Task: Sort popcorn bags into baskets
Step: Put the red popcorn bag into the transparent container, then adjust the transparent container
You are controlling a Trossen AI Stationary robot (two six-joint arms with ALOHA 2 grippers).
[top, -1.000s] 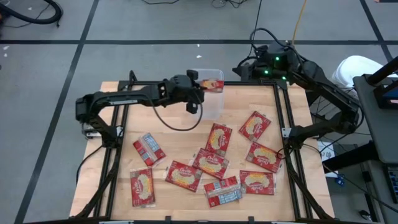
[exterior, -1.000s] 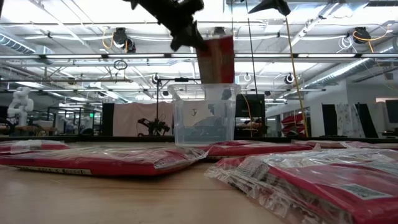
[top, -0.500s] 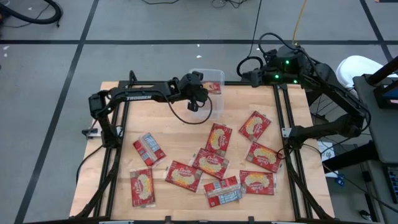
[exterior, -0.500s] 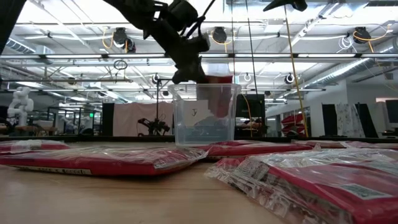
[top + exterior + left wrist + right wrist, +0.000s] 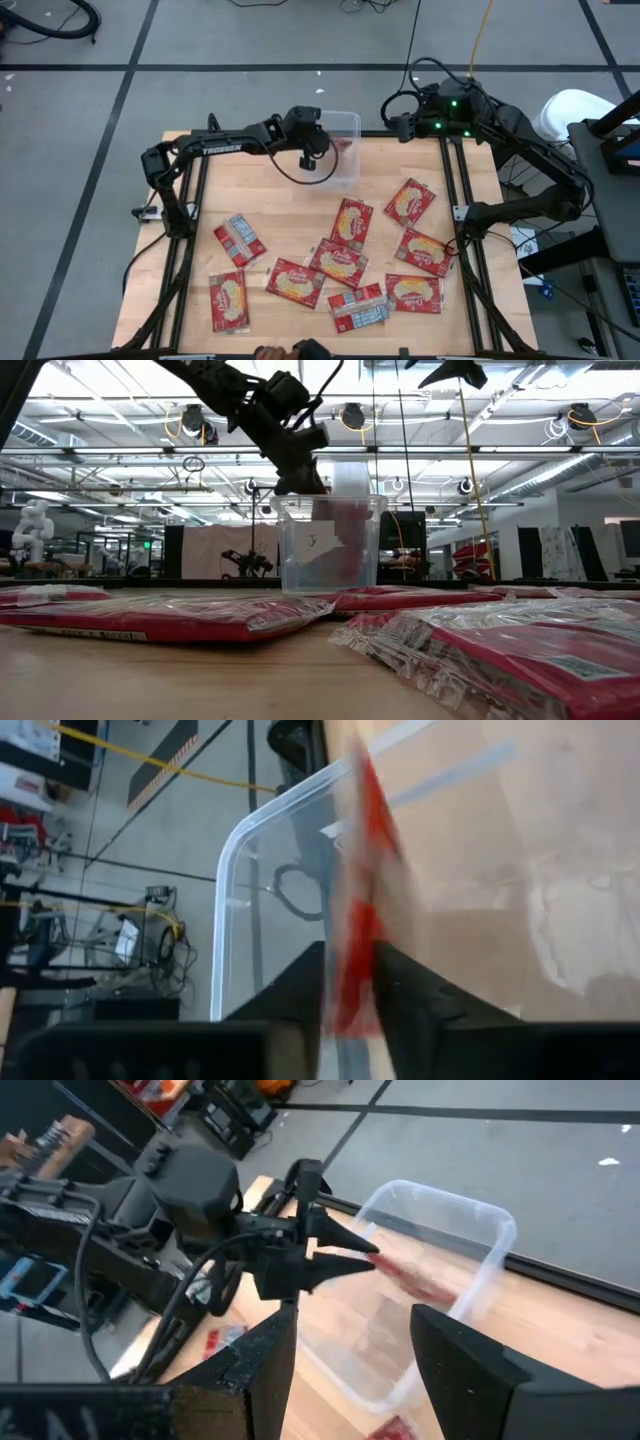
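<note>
Left jaws (image 5: 322, 143): at the tub's rim, at 12 o'clock on the bench (image 5: 200, 215); the wrist view shows a red bag (image 5: 362, 910) standing on edge between the two fingers, whether gripped or just let go I cannot tell.
Right jaws (image 5: 345, 1350): spread apart and empty, hovering off the bench's far right corner, at about 1 o'clock, looking down at the tub.
Tub (image 5: 341, 150): clear plastic, at the far edge of the bench, the bag inside it leaning on end.
Other bags (image 5: 351, 222): about ten, flat on the bench from 3 to 8 o'clock, some overlapping, two showing grey-white backs.
Handling: the bags look light, thin and crinkly, with a slick film wrap; they probably flex and slide. A pinch across a free short edge seems best, picking one that is not overlapped.
Views: the low view alone shows the bag's height within the tub (image 5: 331, 545); both wrist views show it at the left fingers; the high view alone gives the spread of loose bags.
</note>
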